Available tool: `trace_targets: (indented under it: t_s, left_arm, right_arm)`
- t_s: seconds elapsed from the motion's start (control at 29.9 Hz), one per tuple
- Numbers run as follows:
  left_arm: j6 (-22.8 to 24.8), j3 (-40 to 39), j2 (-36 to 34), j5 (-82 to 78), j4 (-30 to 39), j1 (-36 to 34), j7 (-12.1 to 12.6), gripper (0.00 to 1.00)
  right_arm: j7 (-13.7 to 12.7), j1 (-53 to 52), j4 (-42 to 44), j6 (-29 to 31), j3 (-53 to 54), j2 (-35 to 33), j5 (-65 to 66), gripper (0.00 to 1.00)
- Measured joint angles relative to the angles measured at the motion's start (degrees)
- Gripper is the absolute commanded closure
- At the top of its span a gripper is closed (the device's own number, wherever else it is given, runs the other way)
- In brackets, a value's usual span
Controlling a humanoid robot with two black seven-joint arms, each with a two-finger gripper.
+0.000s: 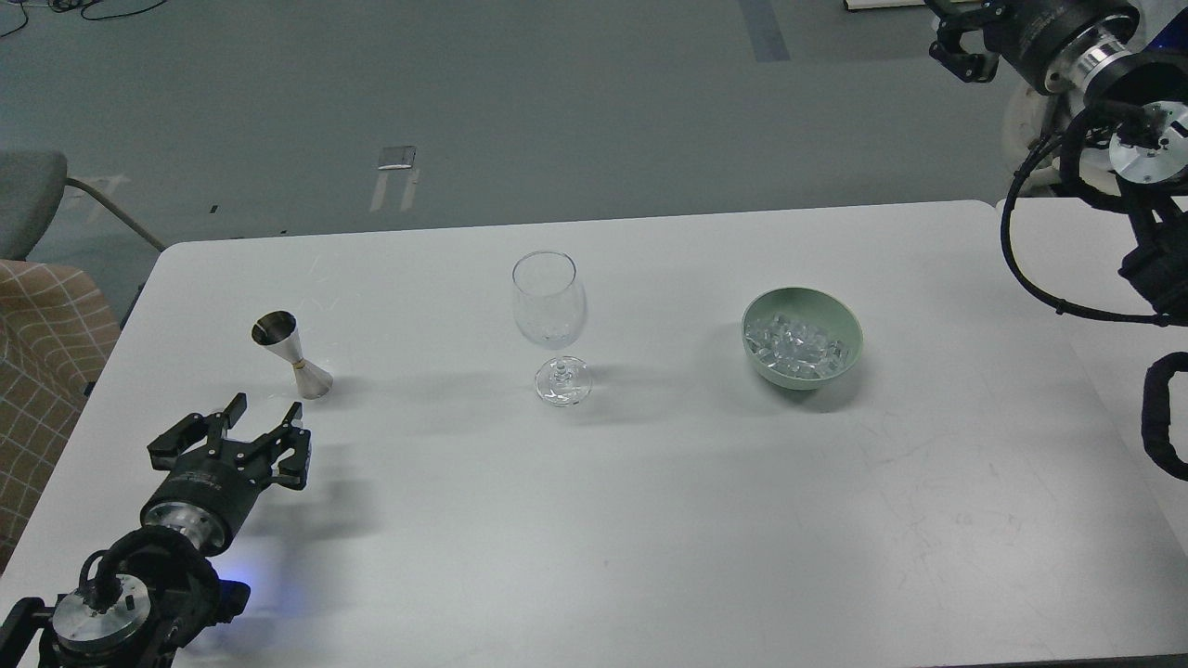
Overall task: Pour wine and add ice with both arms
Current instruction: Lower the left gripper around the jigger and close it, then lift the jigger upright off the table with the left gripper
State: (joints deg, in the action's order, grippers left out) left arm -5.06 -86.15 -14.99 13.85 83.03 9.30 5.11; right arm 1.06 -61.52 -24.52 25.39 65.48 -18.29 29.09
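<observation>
Head view: white counter (650, 520) w/ three items in a rough row. Steel jigger (291, 354) stands upright at left, wine glass (549, 325) upright in the middle, green bowl (803, 336) at right holding the ice (796, 340), a heap of clear cubes below the rim. Layout looks split by arm: jigger on the left arm's side, bowl on the right's, glass between so both can reach it.

Left gripper (264, 429) hovers low over the counter just short of the jigger, jaws spread wide, nothing in them; probably lined up to take the jigger by its waist, since that's the narrow spot. Glass looks empty, so neither pour nor ice seems done yet.

Right gripper (965, 46) is high at the top right corner, well apart from the bowl and off the counter edge. Seen small and dark, so can't tell how far its jaws stand open; nothing visibly held. Likely parked clear so the left goes first.
</observation>
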Motion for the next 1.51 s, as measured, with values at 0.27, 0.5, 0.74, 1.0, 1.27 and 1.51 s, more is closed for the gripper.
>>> trace_targets:
  t_s: [0.27,0.5,0.74,1.0,1.27,1.51]
  left_arm:
    - [-3.6,1.7,0.7,0.0,-7.0,-8.0,-0.2,0.42]
    - [-4.4,1.8,0.7,-0.3,-13.4,-12.4,0.1,0.42]
    - [-4.7,1.8,0.7,-0.3,-17.0,-16.5,0.0,0.42]
    - [-4.8,2.0,1.1,-0.4,-19.2,-18.6,0.1,0.42]
    - [-4.9,2.0,3.2,-0.4,-20.0,-20.4,-0.1,0.46]
    - [-4.6,2.0,3.5,-0.3,-21.2,-21.5,0.1,0.50]
  right_arm:
    - [0.0,-0.1,0.1,0.0,0.0,0.1,0.0,0.00]
    - [0.0,-0.3,0.2,0.0,0.0,0.1,0.0,0.00]
    - [0.0,-0.1,0.3,0.0,0.0,0.0,0.0,0.00]
    - [0.0,0.3,0.3,0.0,0.0,0.0,0.0,0.00]
    - [0.0,0.3,0.2,0.0,0.0,0.1,0.0,0.00]
    - [0.0,0.3,0.2,0.1,0.0,0.0,0.0,0.00]
